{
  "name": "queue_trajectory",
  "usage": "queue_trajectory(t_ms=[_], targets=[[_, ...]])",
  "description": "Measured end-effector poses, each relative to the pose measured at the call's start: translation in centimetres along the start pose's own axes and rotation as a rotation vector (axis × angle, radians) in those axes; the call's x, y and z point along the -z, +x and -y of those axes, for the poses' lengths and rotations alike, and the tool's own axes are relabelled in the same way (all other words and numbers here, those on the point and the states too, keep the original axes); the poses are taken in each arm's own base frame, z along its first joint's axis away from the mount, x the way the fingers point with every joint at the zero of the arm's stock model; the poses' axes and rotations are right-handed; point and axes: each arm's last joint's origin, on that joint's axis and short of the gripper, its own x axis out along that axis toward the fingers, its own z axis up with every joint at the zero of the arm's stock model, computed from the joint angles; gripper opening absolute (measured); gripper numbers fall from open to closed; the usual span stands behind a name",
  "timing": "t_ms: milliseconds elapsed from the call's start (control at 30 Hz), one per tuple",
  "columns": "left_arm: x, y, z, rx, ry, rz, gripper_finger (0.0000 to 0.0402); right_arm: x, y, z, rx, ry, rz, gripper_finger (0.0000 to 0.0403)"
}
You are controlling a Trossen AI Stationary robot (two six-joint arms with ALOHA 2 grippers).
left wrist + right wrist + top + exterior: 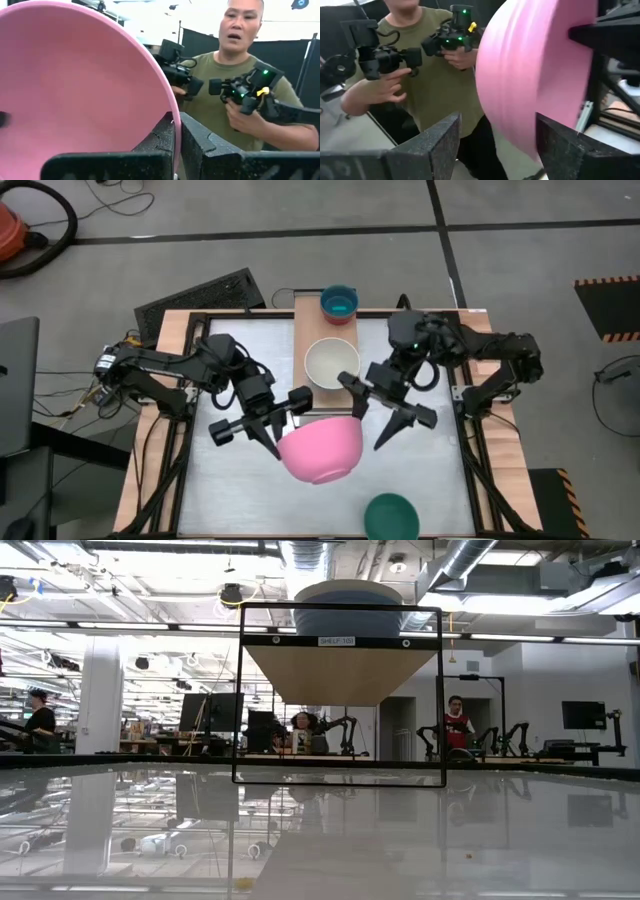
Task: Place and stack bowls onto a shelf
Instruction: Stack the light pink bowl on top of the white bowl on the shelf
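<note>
the left claw (283, 426) pinches the rim of the large pink bowl (322, 452), held tilted above the table (230, 480) just short of the shelf (310, 330). the right claw (383, 412) waits spread wide beside it. judged best: level the bowl, carry it over the grey-blue bowl (331, 363) on the shelf, lower centred, release only once seated.

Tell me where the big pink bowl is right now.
In the high view the pink bowl is at the table's middle, just in front of the shelf, its rim pinched by the left gripper, with the open right gripper beside it.
</note>
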Motion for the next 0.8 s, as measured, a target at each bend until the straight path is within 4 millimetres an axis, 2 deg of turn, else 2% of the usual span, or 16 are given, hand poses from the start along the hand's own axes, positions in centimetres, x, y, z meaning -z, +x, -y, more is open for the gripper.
queue_trajectory(t_ms=[200,333,433,633,800], targets=[[-0.1,0.0,0.2,0.015,-0.078,-0.008,0.0,0.2,-2.7,1.2,0.088,0.052,-0.02,0.0265],[0.0,-1.0,-0.3,-0.072,-0.137,-0.045,0.0,0.4,-5.2,1.0,0.159,0.173,-0.032,0.0265],[0.1,-2.8,-0.7,-0.224,-0.125,-0.102,0.0,0.3,-7.6,-0.7,0.208,0.242,-0.035,0.0265],[0.4,-7.1,-0.7,-0.598,-0.054,-0.283,0.0,-0.5,-10.8,-4.7,0.36,0.184,0.034,0.0265],[1.2,-9.1,-0.9,-0.83,0.164,-0.53,0.0,-1.1,-12.5,-7.7,0.517,0.112,0.106,0.0265]])
